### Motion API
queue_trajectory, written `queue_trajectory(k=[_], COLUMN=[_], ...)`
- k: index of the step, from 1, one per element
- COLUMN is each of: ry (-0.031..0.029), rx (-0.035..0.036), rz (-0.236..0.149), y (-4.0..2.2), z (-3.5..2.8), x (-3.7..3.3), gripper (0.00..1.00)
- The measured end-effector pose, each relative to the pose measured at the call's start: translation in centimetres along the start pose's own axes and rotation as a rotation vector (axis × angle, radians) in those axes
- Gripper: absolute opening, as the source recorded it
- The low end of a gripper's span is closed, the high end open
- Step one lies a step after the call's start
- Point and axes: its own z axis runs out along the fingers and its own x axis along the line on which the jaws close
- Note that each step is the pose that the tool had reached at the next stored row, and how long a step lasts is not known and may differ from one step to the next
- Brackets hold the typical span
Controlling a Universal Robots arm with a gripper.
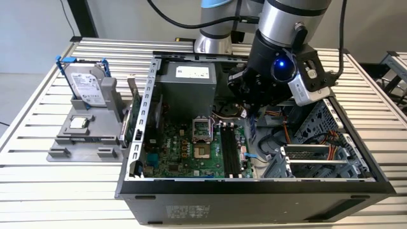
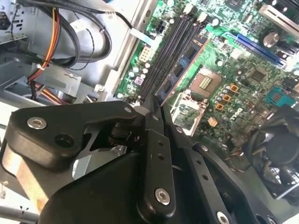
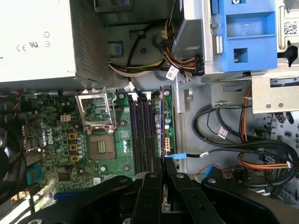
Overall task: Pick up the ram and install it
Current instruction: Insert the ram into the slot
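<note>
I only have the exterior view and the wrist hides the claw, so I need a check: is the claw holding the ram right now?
Observer: Yes. In the second wrist view the claw is shut on the ram, which juts out ahead of it.
Operator: How does it lie against the memory slots?
Observer: In the first wrist view it shows edge-on, parallel to the black memory slots, along their side nearest the edge of the motherboard. I cannot tell whether it is seated.
Operator: Anything in those slots?
Observer: The black slots beside the ram look empty in both wrist views.
</note>
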Motion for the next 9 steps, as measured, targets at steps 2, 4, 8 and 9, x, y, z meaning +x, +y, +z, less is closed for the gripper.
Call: queue_trajectory(k=[2,4,8,9], ry=[0.0,-0.0001,-0.0001,0.0], rx=[0.0,0.0,0.0001,0.0001], rz=[0.002,0.003,0.003,0.003], y=[0.03,0.07,0.2,0.2], z=[0.37,0.72,1.47,1.64], x=[-0.18,-0.34,-0.46,-0.46], gripper=[0.0,0.0,0.0,0.0])
